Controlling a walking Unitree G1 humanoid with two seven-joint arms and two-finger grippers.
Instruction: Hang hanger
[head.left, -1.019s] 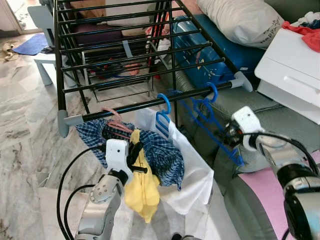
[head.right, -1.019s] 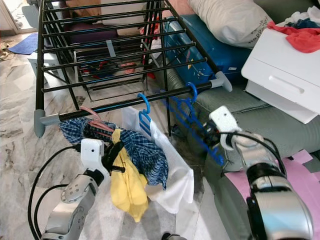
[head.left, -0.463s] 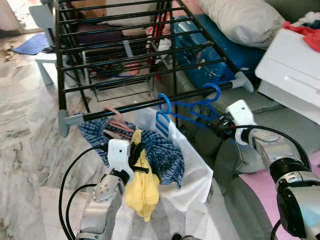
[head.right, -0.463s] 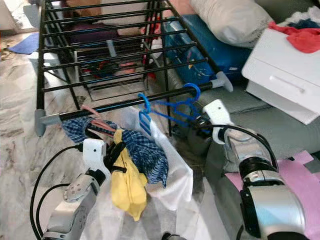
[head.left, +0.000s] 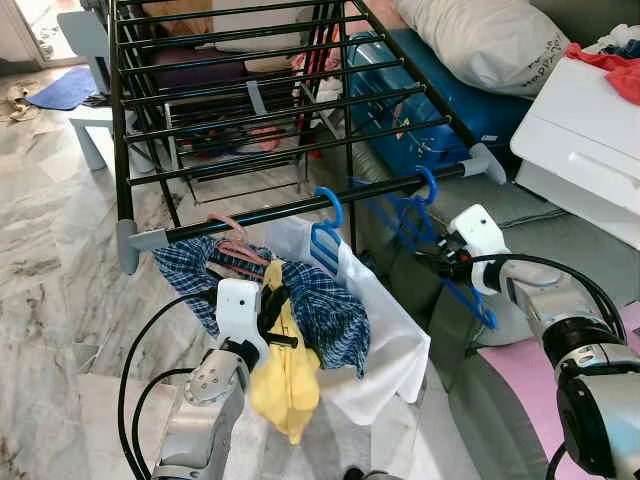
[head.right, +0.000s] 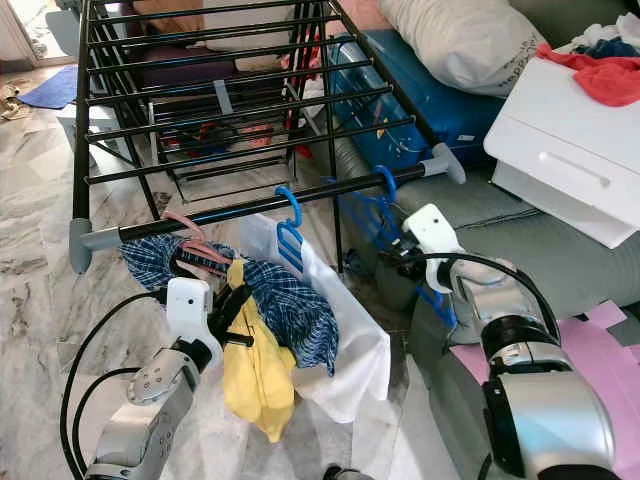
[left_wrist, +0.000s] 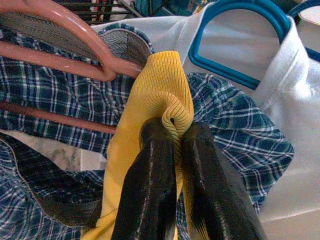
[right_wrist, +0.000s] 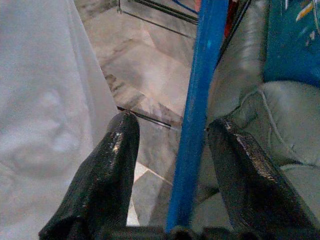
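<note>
While my left gripper (left_wrist: 175, 145) stays out of this, pinched shut on a yellow garment (head.left: 285, 375), my right gripper (right_wrist: 175, 165) is the one at the blue hanger (head.left: 430, 235). Its fingers stand apart with the hanger's blue bar running lengthwise between them, unclamped. The hook already sits over the rack's front rail (head.left: 300, 208), up and to my left.

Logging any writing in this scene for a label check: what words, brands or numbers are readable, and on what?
Pillow: a line of dark script near its right end, too small and blurred to read.
Blue suitcase: small orange and white marks, unreadable.
Nothing else carries legible text.
</note>
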